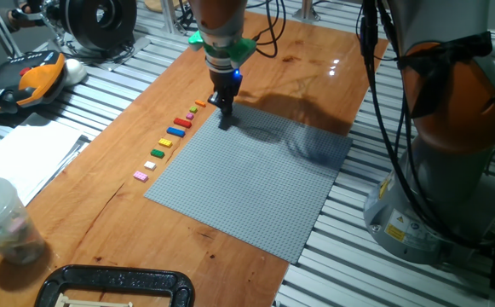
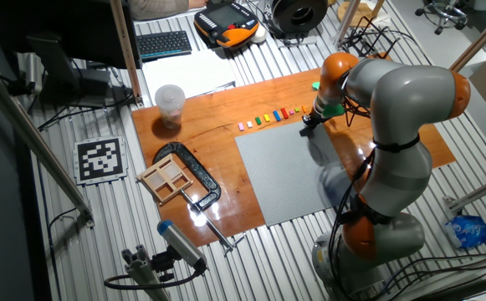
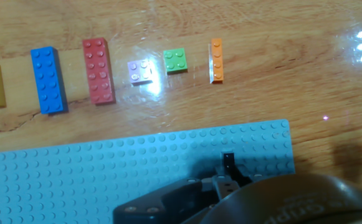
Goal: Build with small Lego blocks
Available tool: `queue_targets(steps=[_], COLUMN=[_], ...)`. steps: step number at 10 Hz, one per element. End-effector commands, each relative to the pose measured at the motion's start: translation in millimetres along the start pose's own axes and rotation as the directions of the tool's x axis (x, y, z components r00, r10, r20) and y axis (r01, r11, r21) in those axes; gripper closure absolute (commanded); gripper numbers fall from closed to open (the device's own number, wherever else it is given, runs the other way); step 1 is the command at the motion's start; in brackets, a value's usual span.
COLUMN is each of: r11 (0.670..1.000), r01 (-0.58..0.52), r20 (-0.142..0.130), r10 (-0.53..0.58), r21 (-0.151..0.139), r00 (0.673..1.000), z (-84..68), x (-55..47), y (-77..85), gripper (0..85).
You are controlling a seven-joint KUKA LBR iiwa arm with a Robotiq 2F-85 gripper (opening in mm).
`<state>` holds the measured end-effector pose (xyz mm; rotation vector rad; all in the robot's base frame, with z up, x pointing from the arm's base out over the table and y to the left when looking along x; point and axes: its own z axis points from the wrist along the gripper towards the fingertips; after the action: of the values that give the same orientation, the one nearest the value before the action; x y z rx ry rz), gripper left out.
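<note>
Black two-finger gripper (image 1: 227, 119) low over far corner of large grey studded baseplate (image 1: 256, 183); jaw gap unreadable, possibly pressing dark piece. Row of small coloured plastic Lego bricks (image 3: 98, 70) lies on wood just beyond plate edge, long axes pointing toward plate.

Your small Lego blocks (image 1: 169, 142) lie flat in one row on the wood; yellow, blue (image 3: 47, 79), red (image 3: 98, 61), lilac, green, orange.
</note>
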<state>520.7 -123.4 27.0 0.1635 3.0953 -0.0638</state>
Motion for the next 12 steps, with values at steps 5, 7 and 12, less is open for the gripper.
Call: queue_targets(steps=[5,7,12], r11=[1.000,1.000,1.000], r01=[0.014,0.014,-0.013], r20=[-0.009,-0.009,0.005], r10=[-0.015,-0.014,0.013], r21=[-0.009,-0.017,-0.009], r00=[1.000,1.000,1.000], z=[5.1,7.3,6.7], x=[0.8,1.3,4.7], y=[-0.5,-0.1,2.8], gripper=[85.0,85.0,85.0])
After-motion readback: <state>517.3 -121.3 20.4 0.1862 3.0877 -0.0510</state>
